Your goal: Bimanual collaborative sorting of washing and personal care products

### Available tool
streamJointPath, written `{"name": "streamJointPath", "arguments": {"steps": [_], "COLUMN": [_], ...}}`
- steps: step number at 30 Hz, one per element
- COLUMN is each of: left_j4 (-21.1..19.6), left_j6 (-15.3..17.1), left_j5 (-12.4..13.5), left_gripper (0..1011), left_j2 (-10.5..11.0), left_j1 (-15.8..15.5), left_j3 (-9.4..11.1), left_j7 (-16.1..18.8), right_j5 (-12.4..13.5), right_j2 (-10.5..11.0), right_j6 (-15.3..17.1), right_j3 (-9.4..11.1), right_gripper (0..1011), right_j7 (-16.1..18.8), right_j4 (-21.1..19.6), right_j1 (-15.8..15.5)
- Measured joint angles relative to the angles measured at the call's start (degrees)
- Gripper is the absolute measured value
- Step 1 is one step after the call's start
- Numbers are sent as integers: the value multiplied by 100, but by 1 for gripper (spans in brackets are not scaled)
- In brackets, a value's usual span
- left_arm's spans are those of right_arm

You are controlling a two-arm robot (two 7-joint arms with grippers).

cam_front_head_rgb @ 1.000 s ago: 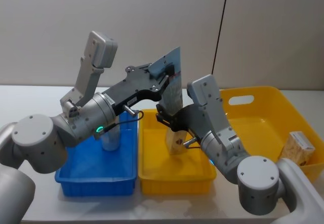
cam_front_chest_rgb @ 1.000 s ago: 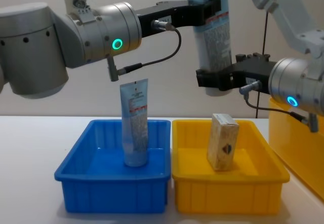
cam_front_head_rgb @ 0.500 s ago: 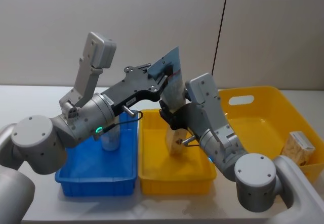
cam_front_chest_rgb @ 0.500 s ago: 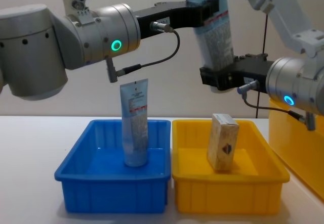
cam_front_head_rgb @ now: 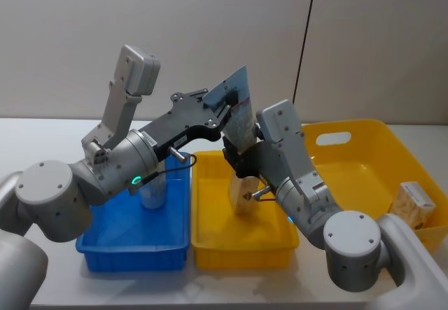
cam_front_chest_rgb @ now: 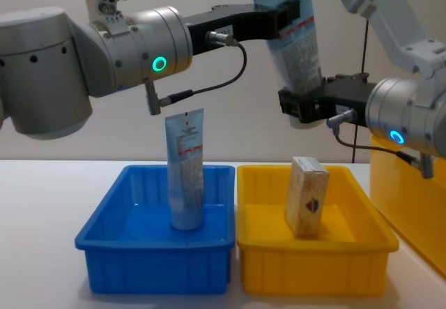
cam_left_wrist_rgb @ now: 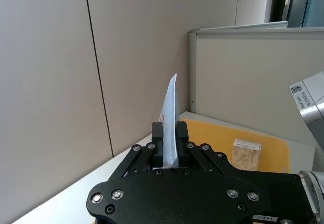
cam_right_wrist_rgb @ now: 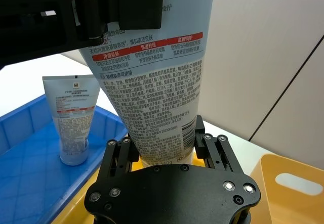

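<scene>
— How's the light?

— Even and soft, like overhead room light. The wall [cam_front_head_rgb: 210,37] is evenly lit, and shadows on the table [cam_front_chest_rgb: 42,218] are faint.

— Any glare?

— Soft sheen on the grey arm shell [cam_front_chest_rgb: 42,51] and a small green lamp [cam_front_chest_rgb: 160,63] glowing on it. The yellow tray [cam_front_chest_rgb: 313,267] and blue tray [cam_front_chest_rgb: 150,267] look saturated but not blown out.

— Sharpness?

— The print on the held tube [cam_right_wrist_rgb: 157,87] reads crisp in the right wrist view. In the left wrist view the black gripper body [cam_left_wrist_rgb: 192,196] up close is slightly soft.
</scene>
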Motion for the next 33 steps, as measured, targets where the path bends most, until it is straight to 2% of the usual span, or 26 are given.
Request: {"name": "streamJointPath", "arguments": {"steps": [8,12,17,20,27,33], "left_j4": [0,0,0,0,0,0], "left_j6": [-1,-2,-3,-3,-3,-2], "left_j5": [3,0,0,0,0,0], "left_gripper": [143,223,355,492,692,881], "left_j2": [0,0,0,0,0,0], "left_j1": [1,1,1,1,1,1], "left_j3": [-2,-4,-4,-4,-2,-2], "left_j7": [4,6,6,7,6,5], "right_j5": [-7,-9,-9,-10,-18,-24], "right_j2": [-3,-4,-6,-6,-16,-40], "right_j6": [0,2,2,1,1,9], "right_j3": [0,2,1,1,24,151], "right_gripper": [544,518,458,436,384,344], "right_j7": [-4,-6,-6,-6,-24,-140], "right_j4": [10,15,19,20,25,67], "right_j1": [5,6,8,9,11,36]}}
